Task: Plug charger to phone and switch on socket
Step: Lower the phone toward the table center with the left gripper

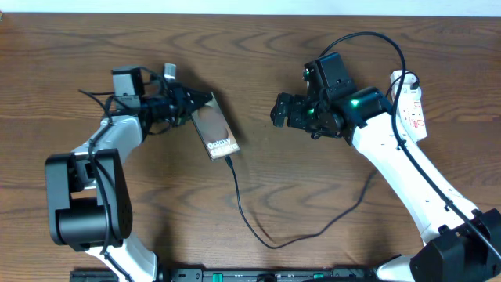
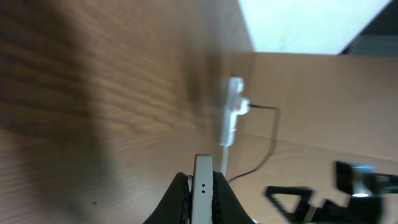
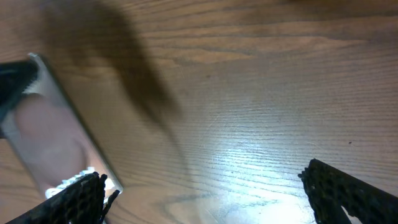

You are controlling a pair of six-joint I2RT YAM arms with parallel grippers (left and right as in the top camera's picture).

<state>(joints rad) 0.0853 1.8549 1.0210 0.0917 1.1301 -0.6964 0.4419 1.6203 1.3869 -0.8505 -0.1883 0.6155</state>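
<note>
Two grippers face each other. The left gripper (image 1: 194, 106) pinches the far end of the phone (image 1: 216, 130), which lies left of centre. The charger (image 1: 273, 246) meets the phone's near end and curves off right. The right gripper (image 1: 279, 111) hangs just right of the phone, fingers (image 3: 348, 193) spread. The socket (image 1: 413, 106) lies far right.

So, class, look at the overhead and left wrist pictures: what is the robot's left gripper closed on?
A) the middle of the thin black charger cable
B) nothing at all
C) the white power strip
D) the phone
D: the left gripper is shut on the top end of the phone, and the left wrist view shows the phone's pale edge pinched between its fingers.
</note>
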